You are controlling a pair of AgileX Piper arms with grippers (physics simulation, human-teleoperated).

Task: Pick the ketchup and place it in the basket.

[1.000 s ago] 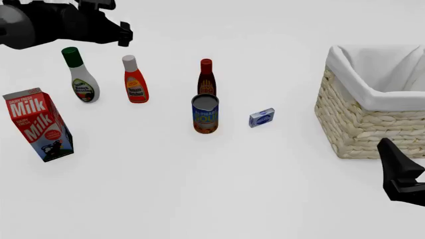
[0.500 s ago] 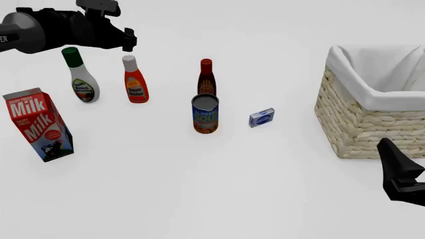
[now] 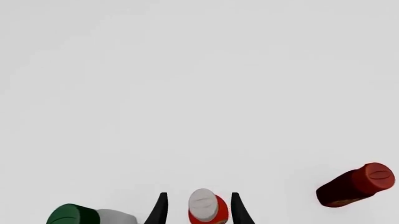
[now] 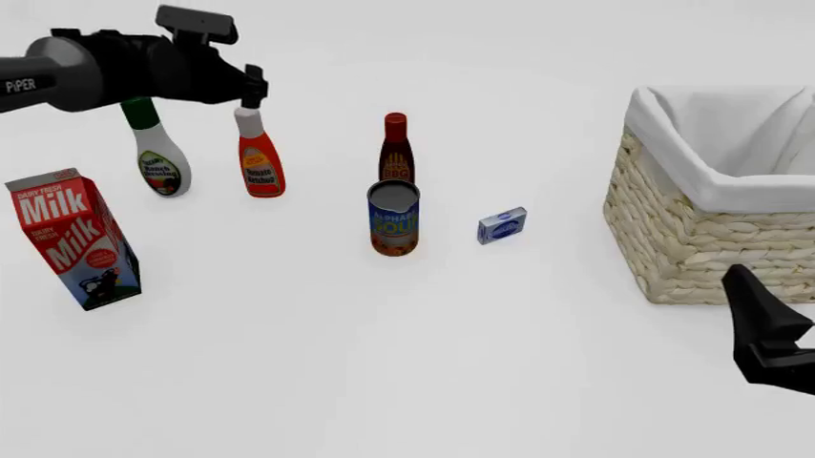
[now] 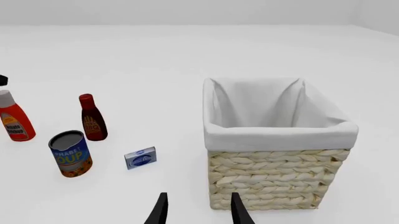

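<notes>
Orange-red ketchup [image 4: 259, 164] stands between spread left gripper [image 3: 198, 211] fingers; right gripper [image 5: 198, 210] open

Reds, whites and straw on a white tabletop [image 4: 382, 363]

The ketchup [image 4: 260, 160] was orange-red with a pale grey cap and yellow-white label; the basket [image 4: 694, 239] was straw wicker, white-lined; the milk carton [image 4: 74, 239] red and white; the can [image 4: 393, 218] blue and orange.

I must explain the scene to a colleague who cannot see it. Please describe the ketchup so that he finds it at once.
Start at the milk carton on the table's left side; behind it stand two squeeze bottles side by side. The ketchup is the right one, directly under the left claw. It is orange-red with a pale grey-white cap, unlike the white ranch bottle with its green cap or the slim dark barbecue sauce bottle further right.
</notes>
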